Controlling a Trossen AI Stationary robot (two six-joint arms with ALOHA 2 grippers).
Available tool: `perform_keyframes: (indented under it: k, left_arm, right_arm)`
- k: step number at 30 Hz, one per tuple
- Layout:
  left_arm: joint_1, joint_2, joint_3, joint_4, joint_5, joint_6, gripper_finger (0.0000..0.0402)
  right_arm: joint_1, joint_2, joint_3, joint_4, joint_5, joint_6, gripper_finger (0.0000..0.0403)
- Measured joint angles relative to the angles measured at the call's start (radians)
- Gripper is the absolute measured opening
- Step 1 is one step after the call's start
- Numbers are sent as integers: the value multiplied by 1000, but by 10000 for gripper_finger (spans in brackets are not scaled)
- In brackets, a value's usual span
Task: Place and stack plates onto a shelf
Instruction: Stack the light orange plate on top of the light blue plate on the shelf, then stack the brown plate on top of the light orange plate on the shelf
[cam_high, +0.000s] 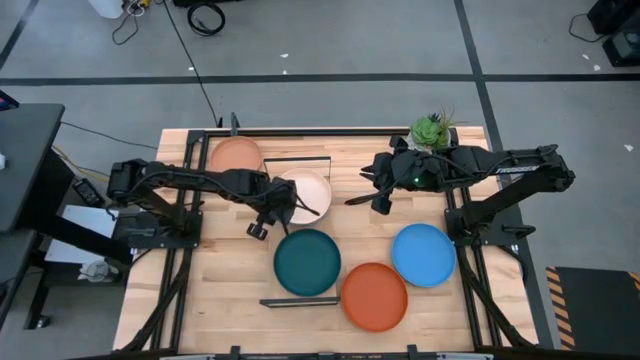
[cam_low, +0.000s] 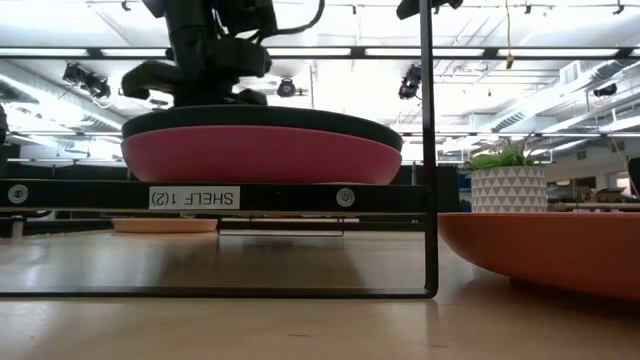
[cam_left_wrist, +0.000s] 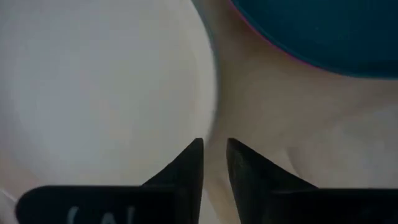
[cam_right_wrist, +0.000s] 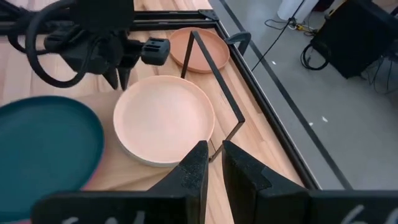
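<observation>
The shelf's black frame (cam_high: 298, 301) shows near the table's middle. On its near end the dark teal plate (cam_high: 308, 262) lies on the magenta plate (cam_low: 260, 155). The pale peach plate (cam_high: 308, 192) lies flat just behind them, beside the frame's far end (cam_right_wrist: 217, 93). The terracotta plate (cam_high: 235, 155) rests on the table at far left. The red-orange plate (cam_high: 374, 296) and bright blue plate (cam_high: 423, 254) rest at near right. My left gripper (cam_right_wrist: 118, 81) stands on the peach plate's left-near rim. My right gripper (cam_high: 380, 203) hovers right of that plate, fingers nearly together. Grey and light blue plates are hidden. My left gripper straddles the pale peach plate's rim (cam_left_wrist: 213, 118) on the side toward the teal plate. One finger (cam_left_wrist: 186, 165) is inside the plate, the other outside. The fingers come from above, pointing down. The plate lies flat, not lifted.
A potted plant (cam_high: 432, 130) stands at the table's far right edge, just behind my right arm. Black side rails run along the table's left and right. Bare wood shows at near left and between the peach plate and my right gripper.
</observation>
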Motion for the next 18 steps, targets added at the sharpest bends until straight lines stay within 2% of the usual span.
perform_keyframes:
  k: [5, 13, 18]
  left_arm:
    - [-34, -29, 1, -36, 3, -103, 88]
    - [-40, -133, 2, -81, -1, -411, 78]
    - [-39, -183, -1, -191, -64, -580, 70]
  right_arm:
    - [-27, 0, 0, 0, 20, -82, 52]
    - [-90, 0, 0, 12, 30, -156, 52]
    - [-129, 0, 0, 28, 30, -166, 52]
